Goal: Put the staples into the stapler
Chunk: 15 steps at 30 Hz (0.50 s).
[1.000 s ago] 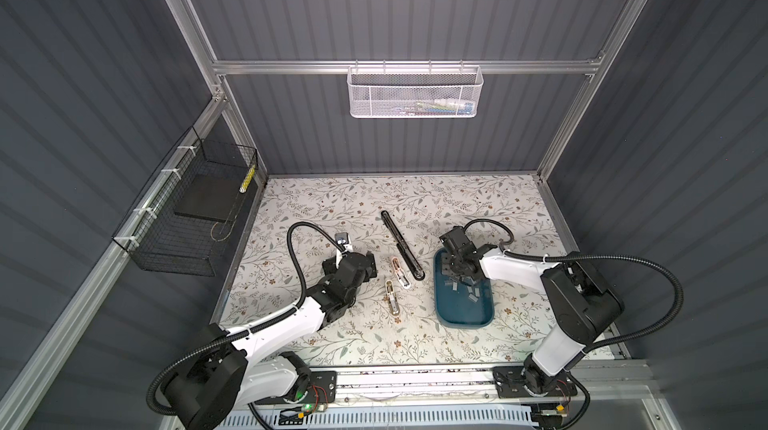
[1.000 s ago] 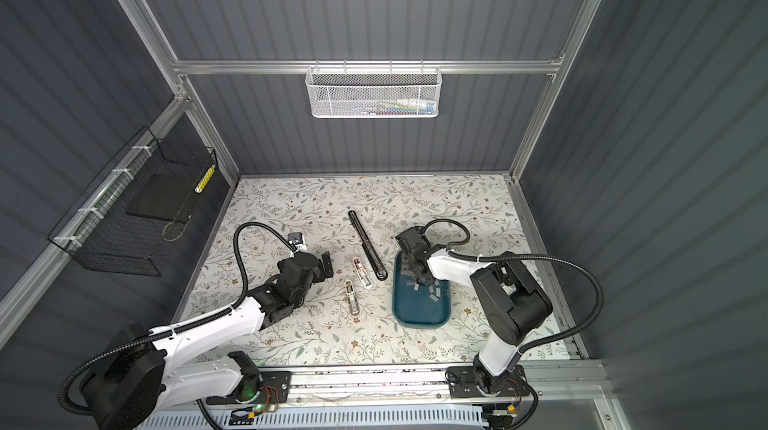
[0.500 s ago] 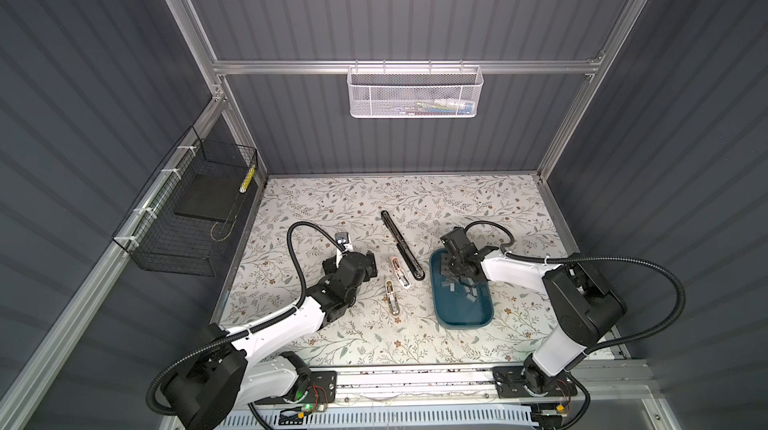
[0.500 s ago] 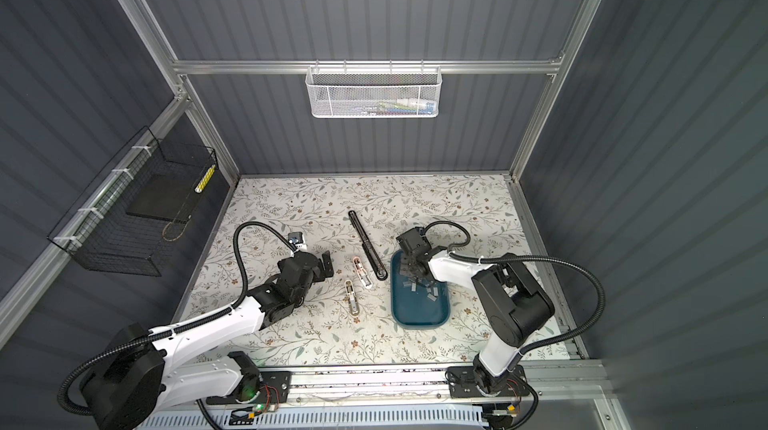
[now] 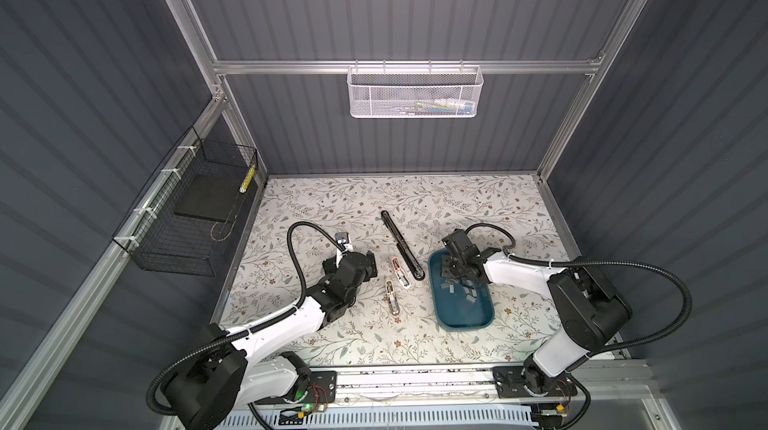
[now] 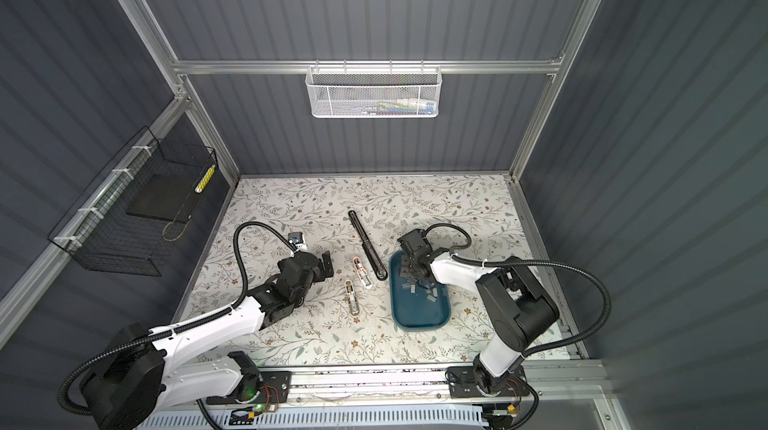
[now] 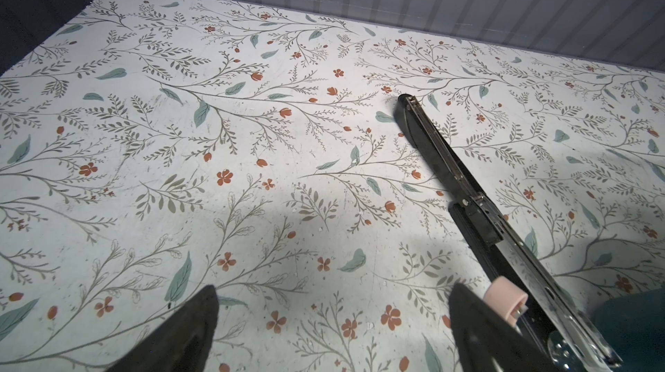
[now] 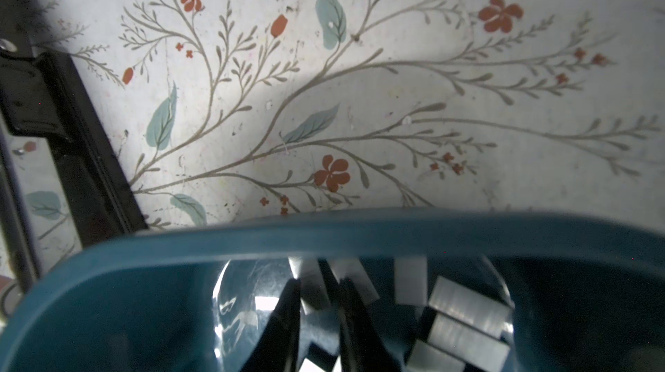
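The staples (image 8: 464,316) lie in the tray (image 8: 324,233) so they stay together. The right end effector (image 8: 319,291) dips in, narrow, around one strip; I cannot tell if it holds it. The left end effector (image 7: 334,319) waits wide by the open stapler (image 7: 467,186).

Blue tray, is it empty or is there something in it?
Not empty: silver staple strips lie scattered in the blue tray, mostly in its far half.

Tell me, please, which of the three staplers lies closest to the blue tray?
The long black stapler, opened flat; the shorter pink stapler and beige stapler lie farther from the tray.
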{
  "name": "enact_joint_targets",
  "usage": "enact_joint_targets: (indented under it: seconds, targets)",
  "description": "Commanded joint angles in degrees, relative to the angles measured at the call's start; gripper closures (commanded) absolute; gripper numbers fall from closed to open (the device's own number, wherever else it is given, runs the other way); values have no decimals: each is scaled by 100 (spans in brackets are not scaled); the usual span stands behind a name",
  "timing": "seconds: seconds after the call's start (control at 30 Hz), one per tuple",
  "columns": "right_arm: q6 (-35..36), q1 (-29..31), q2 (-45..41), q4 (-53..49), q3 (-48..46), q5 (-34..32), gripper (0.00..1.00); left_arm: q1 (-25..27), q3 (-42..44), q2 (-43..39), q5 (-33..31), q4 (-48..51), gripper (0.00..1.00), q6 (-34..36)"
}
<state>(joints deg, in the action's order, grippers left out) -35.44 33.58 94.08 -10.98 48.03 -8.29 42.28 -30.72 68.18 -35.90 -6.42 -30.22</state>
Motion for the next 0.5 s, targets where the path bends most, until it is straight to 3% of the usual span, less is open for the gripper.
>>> enact_joint_targets:
  seconds: [0.0, 0.27, 0.47]
  targets:
    - [107, 26, 136, -255, 84, -25, 76, -30, -154, 53, 13, 53, 0, 84]
    - [157, 37, 296, -183, 143, 201, 76, -27, -162, 79, 13, 53, 0, 89]
    - [210, 40, 568, -357, 365, -3, 70, -28, -162, 64, 13, 53, 0, 94]
